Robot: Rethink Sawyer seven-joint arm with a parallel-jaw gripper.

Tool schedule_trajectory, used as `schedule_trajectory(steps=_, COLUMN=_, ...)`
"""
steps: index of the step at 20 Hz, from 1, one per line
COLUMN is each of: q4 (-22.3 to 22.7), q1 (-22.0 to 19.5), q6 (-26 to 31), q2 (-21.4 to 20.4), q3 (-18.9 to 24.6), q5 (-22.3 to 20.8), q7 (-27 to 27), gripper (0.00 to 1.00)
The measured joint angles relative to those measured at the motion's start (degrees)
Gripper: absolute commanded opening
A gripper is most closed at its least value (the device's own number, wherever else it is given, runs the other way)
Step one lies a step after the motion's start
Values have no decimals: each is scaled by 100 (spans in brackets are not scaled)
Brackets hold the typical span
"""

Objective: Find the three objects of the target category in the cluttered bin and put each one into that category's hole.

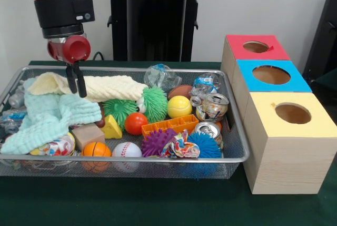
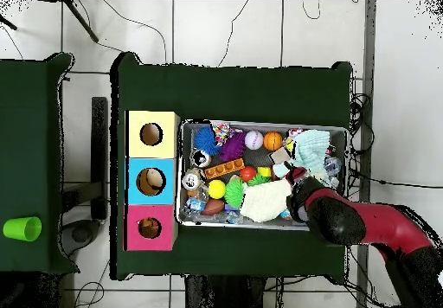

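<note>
- Cluttered bin (image 1: 239, 155): no plush animal toy identifiable; possibly concealed beneath the cream cloth (image 1: 105, 86).
- Gripper (image 1: 77, 93): fingers open, empty, tips at the cream cloth's left end.
- Red-panelled hole (image 1: 256, 47): far right, well apart from gripper.

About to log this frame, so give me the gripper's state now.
Gripper: fingers apart, nearly fully open, tips down at the cream cloth in the wire bin; it is not gripping the cloth.
</note>
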Motion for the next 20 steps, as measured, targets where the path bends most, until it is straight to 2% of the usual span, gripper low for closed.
schedule_trajectory(steps=9, q4=16, q1=181, q6=-1, q2=-44, q3=27, q5=1, q7=0, gripper=100)
schedule_trajectory(steps=20, q4=15, q1=61, q6=24, q2=-1, q3=121, q5=0, q7=-112, gripper=100)
